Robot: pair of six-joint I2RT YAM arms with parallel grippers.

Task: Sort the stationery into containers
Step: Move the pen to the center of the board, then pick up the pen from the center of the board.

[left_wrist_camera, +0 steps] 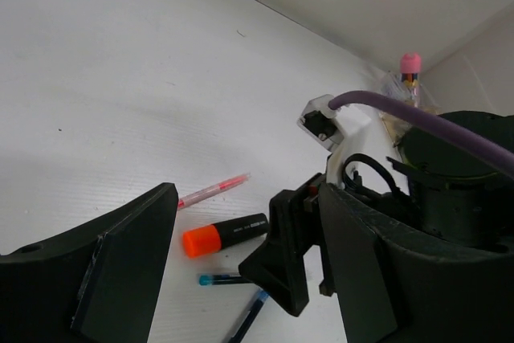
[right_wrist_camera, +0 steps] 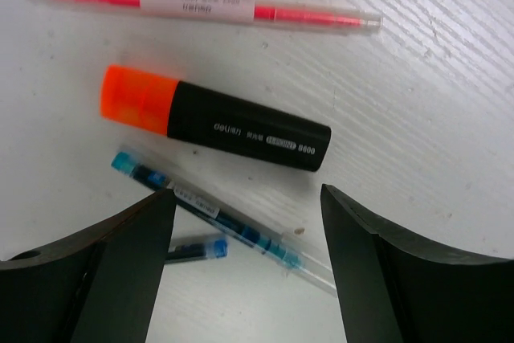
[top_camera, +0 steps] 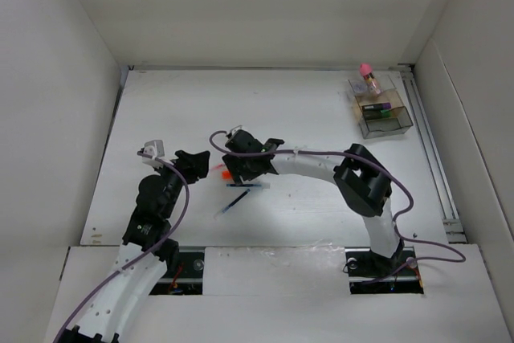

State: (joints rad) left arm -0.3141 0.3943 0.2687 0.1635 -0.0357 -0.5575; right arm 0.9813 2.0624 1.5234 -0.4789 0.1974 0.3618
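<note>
Checking right gripper (right_wrist_camera: 247,194): you see jaws spread, holding nothing.
Black orange-capped plastic highlighter (right_wrist_camera: 241,130): on white table (right_wrist_camera: 450,54), just beyond the fingertips (right_wrist_camera: 136,230).
Long axis: runs finger to finger, cap at wrist-view left.

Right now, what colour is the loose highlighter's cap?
Orange; the highlighter shows best in the right wrist view.

You have a black highlighter (right_wrist_camera: 215,120) with an orange cap and white lettering. On one side of the highlighter, the pink pen (right_wrist_camera: 201,7) is clear with a pink core. On the other side, the blue pen (right_wrist_camera: 229,221) is clear with teal-blue ink. The table (right_wrist_camera: 434,54) is white and faintly ribbed.
</note>
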